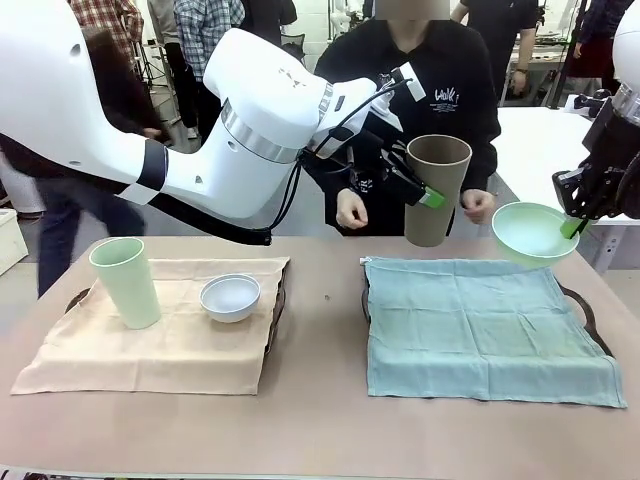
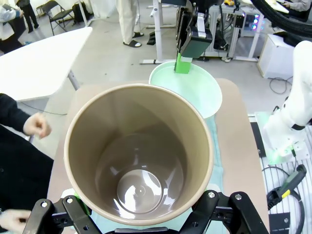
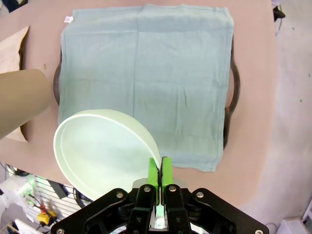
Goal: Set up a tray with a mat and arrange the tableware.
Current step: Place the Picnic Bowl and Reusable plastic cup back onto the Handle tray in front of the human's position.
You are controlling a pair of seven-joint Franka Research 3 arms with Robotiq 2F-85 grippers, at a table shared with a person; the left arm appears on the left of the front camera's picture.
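From the front I see my left gripper (image 1: 425, 195) clamping the taupe cup (image 1: 437, 188) and my right gripper (image 1: 572, 226) pinching the mint bowl (image 1: 533, 234) above the teal mat (image 1: 490, 330), the left wrist shows the cup (image 2: 139, 153) gripped, and the right wrist shows the bowl's (image 3: 105, 151) rim pinched, so I judge both need lowering onto the mat.

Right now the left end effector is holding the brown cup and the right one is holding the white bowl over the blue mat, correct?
Not quite. The right end effector grips the mint green bowl, as the front view shows; the white bowl sits on the beige mat. The left end effector does hold the brown cup.
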